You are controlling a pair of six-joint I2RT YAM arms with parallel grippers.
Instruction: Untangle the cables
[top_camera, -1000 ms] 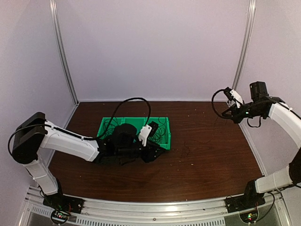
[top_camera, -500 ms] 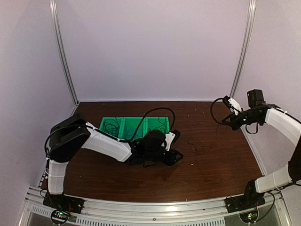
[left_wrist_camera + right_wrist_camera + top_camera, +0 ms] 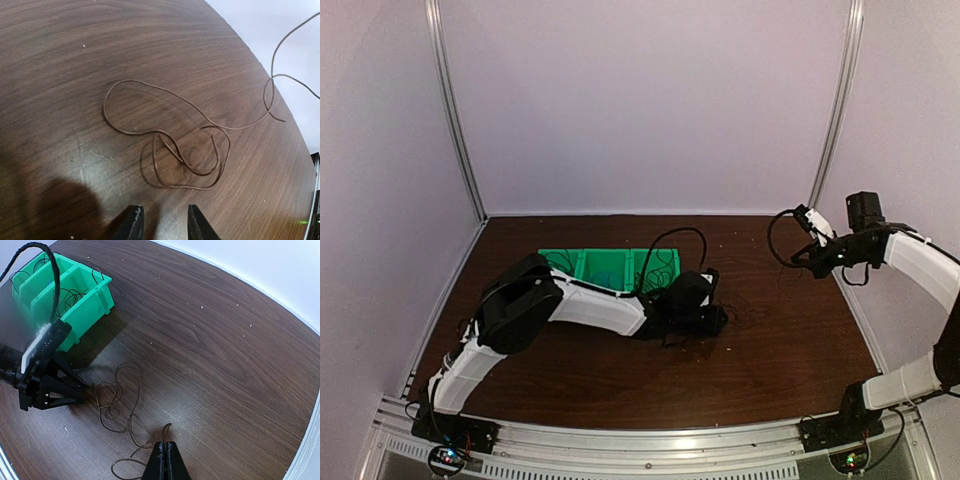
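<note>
Lying looped just ahead of the parted left pincer (image 3: 161, 223) — a cable (image 3: 176, 154); right pincer (image 3: 165, 444) shut, seemingly on its end.

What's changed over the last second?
The left end effector swept right, off the green bin, to the loose cable on the table, jaws apart. The right end effector shifted slightly, staying shut on that cable's raised end. The bin stayed put.

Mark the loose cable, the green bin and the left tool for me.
loose cable (image 3: 131, 81): left wrist view, top of its big loop.
green bin (image 3: 92, 312): right wrist view, its outer side wall.
left tool (image 3: 164, 210): left wrist view, midway between its fingertips.
</note>
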